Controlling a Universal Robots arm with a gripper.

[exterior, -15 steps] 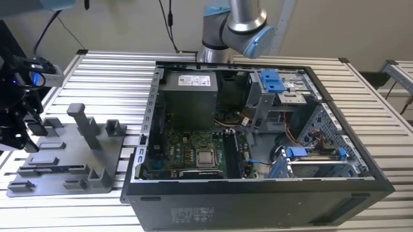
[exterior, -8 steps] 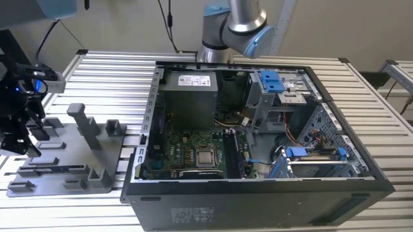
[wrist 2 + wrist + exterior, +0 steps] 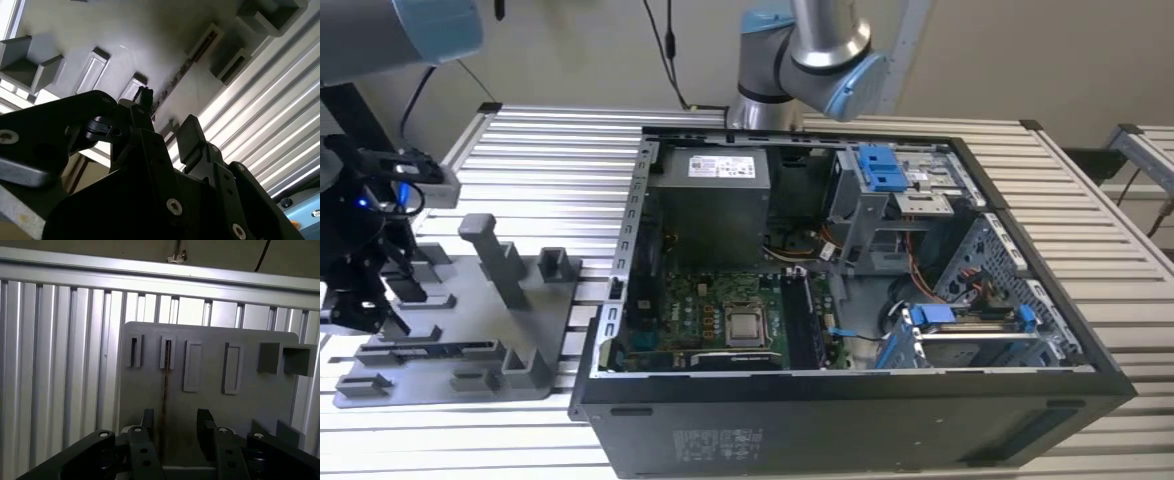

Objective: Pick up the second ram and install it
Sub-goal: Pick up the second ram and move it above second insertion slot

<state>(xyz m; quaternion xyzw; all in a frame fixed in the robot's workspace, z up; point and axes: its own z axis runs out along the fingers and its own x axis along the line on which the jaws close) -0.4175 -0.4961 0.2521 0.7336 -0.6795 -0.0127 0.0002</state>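
1. your gripper (image 3: 176, 426) is open: the two black fingers (image 3: 204, 423) stand apart and clamp nothing.
2. the second ram (image 3: 164, 385) stands on its thin edge in a narrow slot of the grey fixture plate (image 3: 250, 405). that slot is in the row of slots along one edge of the plate.
3. the stick runs in between your fingers, nearer one finger than the other. whether it touches that finger cannot be told.
4. in the second wrist view your gripper (image 3: 167, 122) hangs close over the same slot.
5. in the exterior view your gripper (image 3: 367, 300) is over the plate's (image 3: 454, 375) edge at the exterior view's left. the plate lies on the slatted table (image 3: 547, 150), just beside the open computer case (image 3: 854, 420).
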